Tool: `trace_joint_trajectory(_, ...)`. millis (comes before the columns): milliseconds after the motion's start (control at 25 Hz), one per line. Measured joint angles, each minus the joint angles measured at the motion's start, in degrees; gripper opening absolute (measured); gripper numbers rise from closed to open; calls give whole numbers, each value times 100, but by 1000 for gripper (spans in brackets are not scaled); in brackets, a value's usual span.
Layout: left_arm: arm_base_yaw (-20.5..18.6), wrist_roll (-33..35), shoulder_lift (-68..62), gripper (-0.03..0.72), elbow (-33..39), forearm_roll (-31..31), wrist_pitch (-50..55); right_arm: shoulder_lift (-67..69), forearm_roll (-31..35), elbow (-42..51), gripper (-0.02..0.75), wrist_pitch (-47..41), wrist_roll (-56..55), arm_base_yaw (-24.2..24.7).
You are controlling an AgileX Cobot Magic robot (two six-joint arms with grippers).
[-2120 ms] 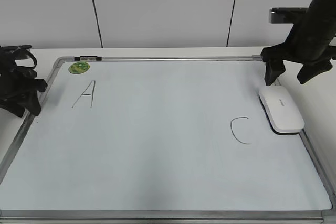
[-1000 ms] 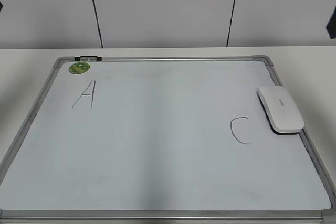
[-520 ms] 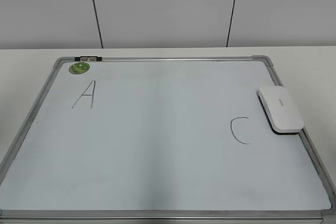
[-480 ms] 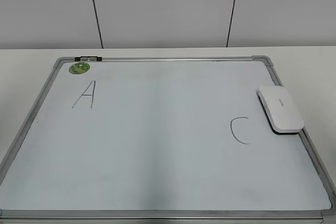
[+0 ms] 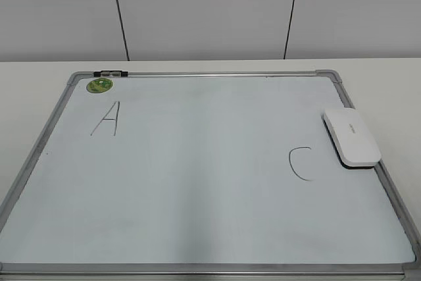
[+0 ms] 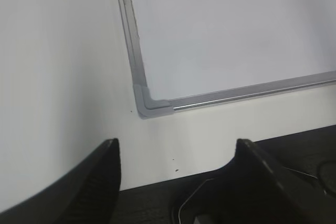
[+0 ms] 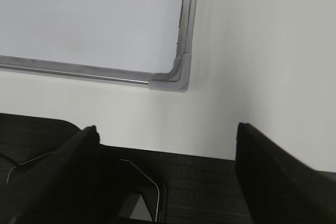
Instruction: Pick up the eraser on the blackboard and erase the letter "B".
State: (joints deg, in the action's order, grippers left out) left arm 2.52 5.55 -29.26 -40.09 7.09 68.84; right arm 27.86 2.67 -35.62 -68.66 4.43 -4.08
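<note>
The eraser lies flat at the right edge of the blackboard, its long side running along the frame and slightly angled, with the "C" just to its left. No letter "B" is seen anywhere on the board: only an "A" near the green sticker at the upper left and the "C" are drawn, and the middle stretch between them is bare. The task is therefore judged to be finished, or nearly so, and the step in hand is best read as a retreat to rest. It is done well if the eraser is left untouched where it sits, the "A" and "C" are kept unsmeared, and both arms are held clear of the board. The eraser is seen as a white, smooth, rounded block with faint grey lettering on top and a dark strip showing under its near end; it is judged light and easy to slide, so a stray knock could push it off the frame. Neither arm is present in the exterior view. In the left wrist view the left hand is held with its fingers apart, empty, above the surface by the board's near left corner. In the right wrist view the right hand is likewise spread and empty, by the near right corner, well apart from the eraser.
</note>
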Motion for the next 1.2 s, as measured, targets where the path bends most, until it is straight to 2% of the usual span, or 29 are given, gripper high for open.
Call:
trace_joint_trajectory(200,0,0,599,494,899,-231,-369,-177,-160,633,594,240,-30,0)
trace_joint_trajectory(280,0,0,669,494,1044,-264,-482,-177,-267,755,594,340,-70,0)
trace_joint_trajectory(1200,0,-12,706,461,1087,-325,-625,-177,-267,755,590,393,-107,0)
